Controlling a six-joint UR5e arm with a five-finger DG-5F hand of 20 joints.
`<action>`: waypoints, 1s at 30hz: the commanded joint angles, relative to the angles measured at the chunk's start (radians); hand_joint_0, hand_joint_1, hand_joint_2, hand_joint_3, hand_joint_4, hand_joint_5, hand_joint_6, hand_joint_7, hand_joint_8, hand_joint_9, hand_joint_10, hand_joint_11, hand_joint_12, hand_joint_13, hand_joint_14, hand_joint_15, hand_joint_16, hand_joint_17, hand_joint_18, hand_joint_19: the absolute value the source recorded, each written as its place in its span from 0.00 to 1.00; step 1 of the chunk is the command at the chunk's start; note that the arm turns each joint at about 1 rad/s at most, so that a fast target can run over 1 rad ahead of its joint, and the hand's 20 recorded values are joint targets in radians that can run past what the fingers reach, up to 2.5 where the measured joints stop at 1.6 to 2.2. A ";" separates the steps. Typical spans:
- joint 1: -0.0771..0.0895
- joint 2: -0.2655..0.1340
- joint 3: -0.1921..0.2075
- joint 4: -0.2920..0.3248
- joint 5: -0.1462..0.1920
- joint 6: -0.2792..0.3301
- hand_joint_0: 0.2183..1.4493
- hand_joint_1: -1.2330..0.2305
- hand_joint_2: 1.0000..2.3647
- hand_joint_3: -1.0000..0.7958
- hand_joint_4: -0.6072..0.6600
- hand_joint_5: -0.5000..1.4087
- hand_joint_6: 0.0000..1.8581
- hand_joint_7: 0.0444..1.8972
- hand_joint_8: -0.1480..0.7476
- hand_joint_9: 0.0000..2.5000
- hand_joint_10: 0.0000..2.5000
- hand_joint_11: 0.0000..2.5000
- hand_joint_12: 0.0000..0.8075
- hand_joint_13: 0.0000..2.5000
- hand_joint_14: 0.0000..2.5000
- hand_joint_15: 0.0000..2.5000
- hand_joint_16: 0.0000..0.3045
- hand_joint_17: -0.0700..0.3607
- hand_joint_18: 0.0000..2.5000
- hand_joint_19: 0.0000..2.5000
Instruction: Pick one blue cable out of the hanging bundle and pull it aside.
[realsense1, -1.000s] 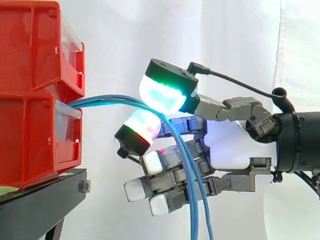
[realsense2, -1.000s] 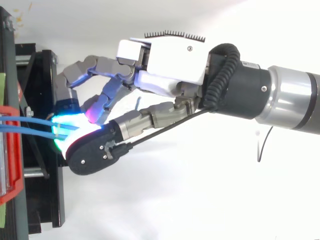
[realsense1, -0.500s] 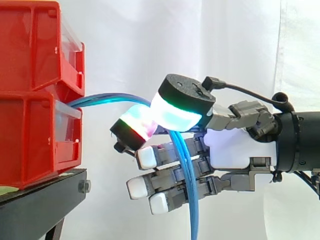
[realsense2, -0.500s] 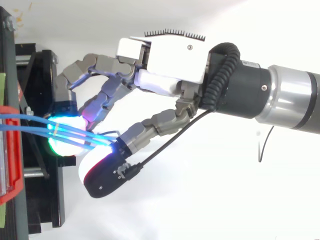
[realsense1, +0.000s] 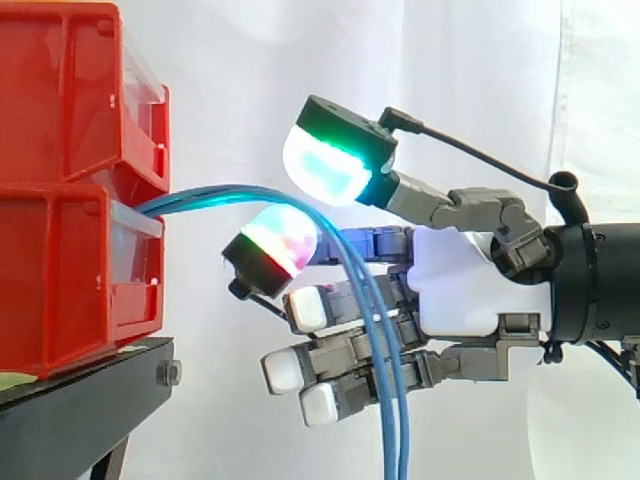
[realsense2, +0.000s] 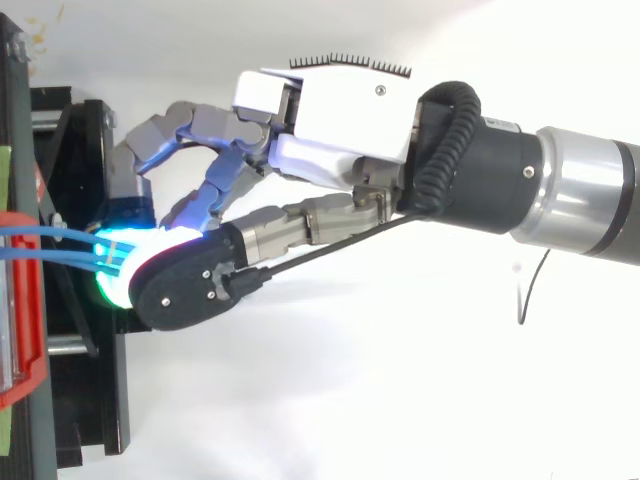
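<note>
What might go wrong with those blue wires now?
1. The thin blue cables run through the robot hand bunched together, so it might drag several aside, not one.
2. They come out of the lower red plastic bin, so a hard pull might yank more out.

1. Noted hand (realsense2: 340, 105) reaching in from the right edge toward the left, fingers loosely bent and spread rather than closed.
2. Logged blue cables (realsense2: 55, 245) leaving the red bin (realsense2: 22, 220) at the left edge and running rightward side by side over the black stand (realsense2: 85, 140).
3. Traced cables to a fingertip pad (realsense2: 112, 285) glowing cyan and green; lost them there under the black-backed thumb tip (realsense2: 185, 290).
4. Could not confirm contact between pad and cables; possibly touching.
</note>
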 joint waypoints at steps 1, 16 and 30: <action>0.000 0.000 0.000 0.002 0.000 0.000 0.29 0.42 0.00 0.28 0.33 0.21 0.48 0.58 0.40 0.48 0.01 0.17 0.39 0.36 0.01 0.23 0.13 0.37 0.27 0.25; -0.003 0.015 0.000 -0.006 0.000 -0.005 0.45 0.24 0.00 0.28 0.25 0.19 0.51 0.74 0.36 0.43 0.01 0.17 0.35 0.34 0.01 0.21 0.12 0.35 0.29 0.20; -0.010 0.015 0.000 -0.021 -0.006 0.000 0.32 0.11 0.00 0.28 0.24 0.21 0.50 0.53 0.33 0.46 0.00 0.16 0.32 0.37 0.01 0.23 0.09 0.31 0.29 0.19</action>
